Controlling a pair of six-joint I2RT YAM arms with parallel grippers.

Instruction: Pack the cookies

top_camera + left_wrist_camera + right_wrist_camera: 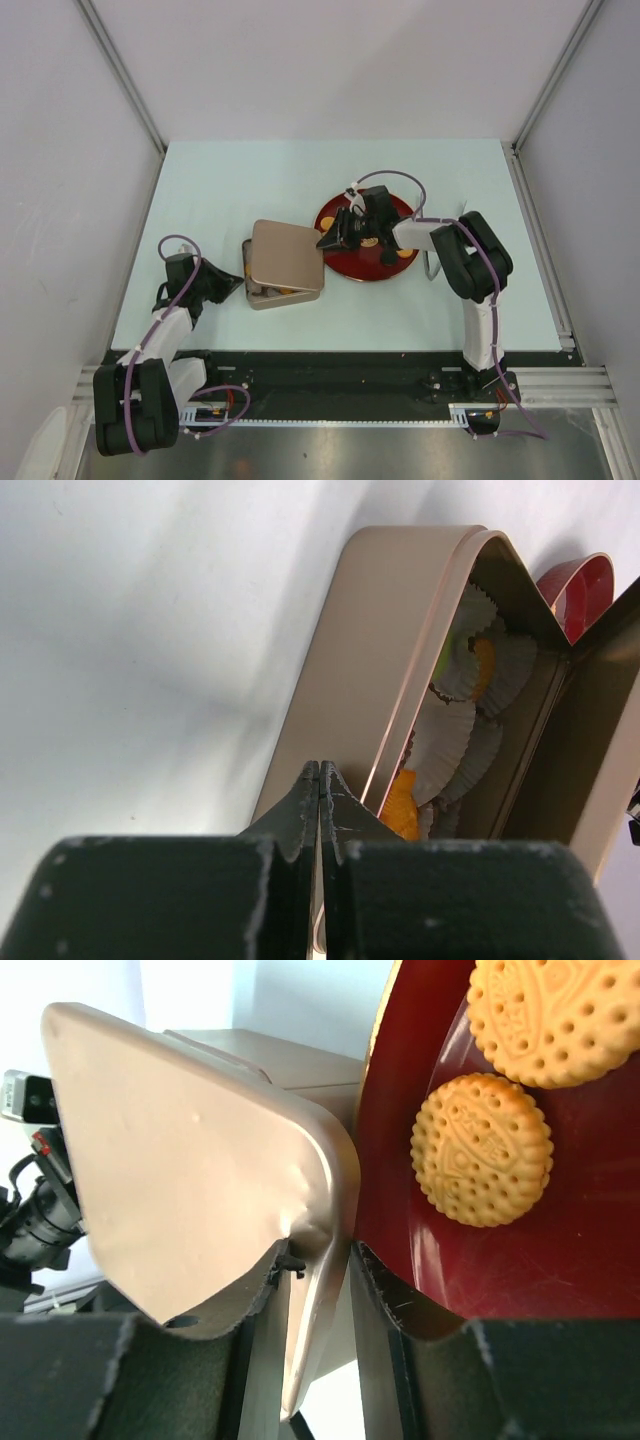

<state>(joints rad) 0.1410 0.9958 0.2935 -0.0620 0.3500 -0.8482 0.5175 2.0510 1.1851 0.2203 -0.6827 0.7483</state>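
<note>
Three round tan-orange cookies (482,1150) (555,1015) lie on the dark-red plate (560,1260); from above they show as orange spots (403,253). The tan lid (285,255) rests tilted over the tan tin (262,295). My right gripper (320,1250) is shut on the lid's (190,1160) corner, next to the plate rim. My left gripper (319,770) is shut and empty, its tips at the tin's (400,630) left wall. Inside the tin I see white paper cups (445,740) and an orange cookie (402,805).
The plate (345,262) sits just right of the tin, touching or nearly touching the lid's edge. The right arm (470,260) reaches over the plate from the right. Pale table surface (250,180) stretches behind both, with enclosure walls on each side.
</note>
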